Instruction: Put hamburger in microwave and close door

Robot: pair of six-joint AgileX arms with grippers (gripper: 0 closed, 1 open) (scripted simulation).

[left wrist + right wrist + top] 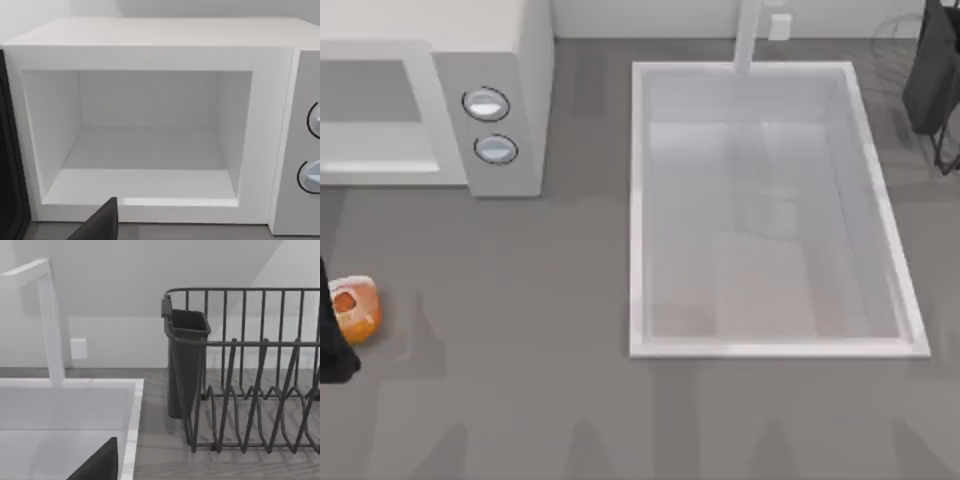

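Grey tabletop under all, backed by a pale wall. Largest on it: white sink basin right of centre, tap rising at its far rim. Next, off-white microwave at the far left corner, white cavity gaping open and bare, two silver-blue knobs on its side panel. Dark dish rack with a cutlery cup at the far right corner. Smallest, hamburger against the left edge, touching the dark left gripper; finger spread and grip impossible to tell. Right arm held back on the near side, facing the dish rack.
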